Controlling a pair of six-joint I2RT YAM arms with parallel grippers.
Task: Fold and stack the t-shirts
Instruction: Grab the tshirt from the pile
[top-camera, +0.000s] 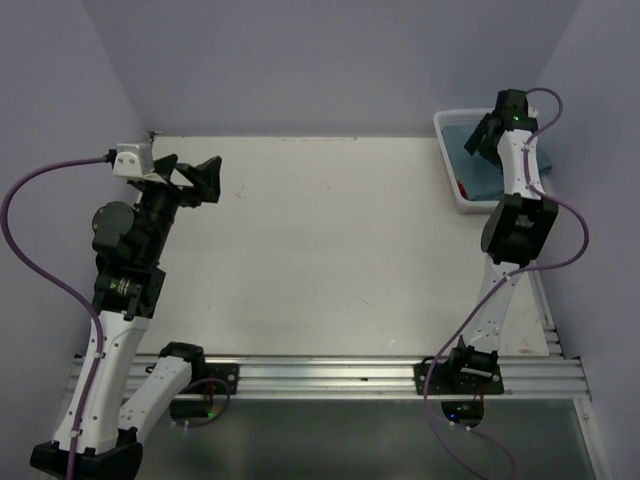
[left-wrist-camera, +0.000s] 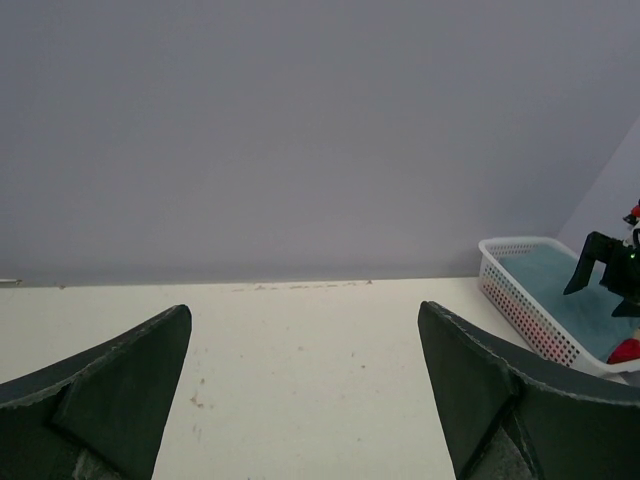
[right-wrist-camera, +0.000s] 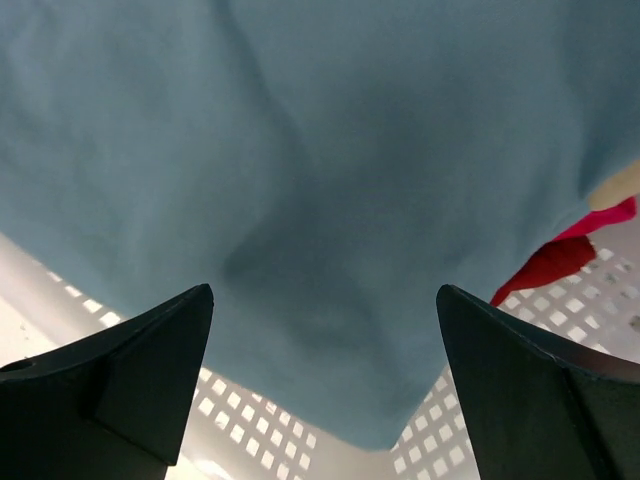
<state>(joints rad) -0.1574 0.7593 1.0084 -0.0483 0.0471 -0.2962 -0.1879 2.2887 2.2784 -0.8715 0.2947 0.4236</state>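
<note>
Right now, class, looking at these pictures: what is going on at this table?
Two robot arms are set to fold shirts, but nothing is out yet. The right arm hangs over the basket at the far right corner of the table, jaws open just above a teal shirt, gripping nothing. A red shirt and some beige cloth show beside it. The left arm is over the table's far left, jaws open and empty.

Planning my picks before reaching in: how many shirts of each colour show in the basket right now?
Teal shirt: 1
Red shirt: 1
Beige shirt: 1, only a corner showing
Total: 3 shirts, all in the basket
</note>
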